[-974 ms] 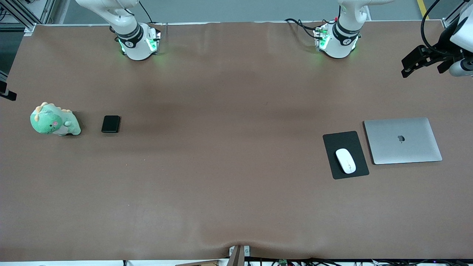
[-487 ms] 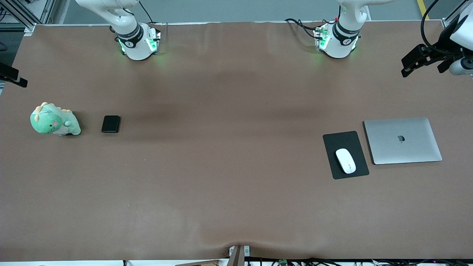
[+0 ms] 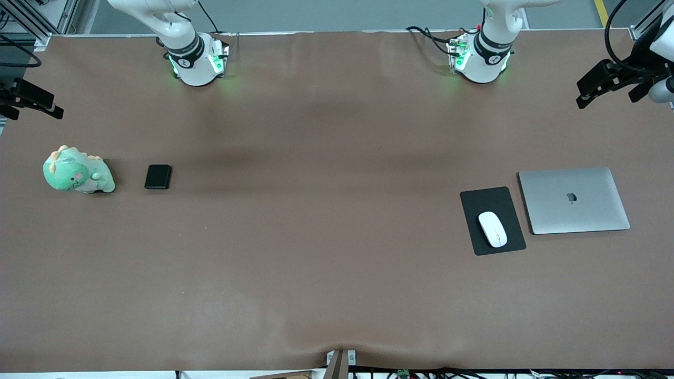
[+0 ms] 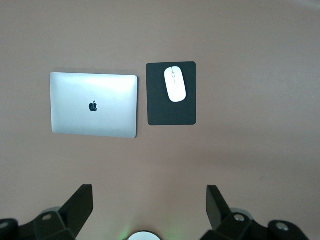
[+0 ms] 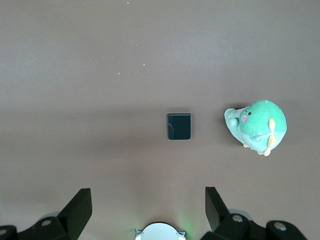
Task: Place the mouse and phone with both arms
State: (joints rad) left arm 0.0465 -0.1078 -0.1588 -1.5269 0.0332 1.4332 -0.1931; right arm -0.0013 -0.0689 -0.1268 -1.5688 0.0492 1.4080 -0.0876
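Note:
The white mouse lies on a black mouse pad toward the left arm's end of the table. It also shows in the left wrist view as the mouse. The small black phone lies flat toward the right arm's end and shows again as the phone. My left gripper hangs open and empty high over the table's edge at its own end, well apart from the mouse; its wrist view shows the left gripper wide. My right gripper hangs open over the edge at its end, with the right gripper empty.
A closed silver laptop lies beside the mouse pad, toward the left arm's end. A green dinosaur plush sits beside the phone, toward the right arm's end. The brown table top stretches wide between the two groups.
The right gripper has come farther in over the table from the edge at its end. The left gripper has barely moved. Mouse and phone have not moved.

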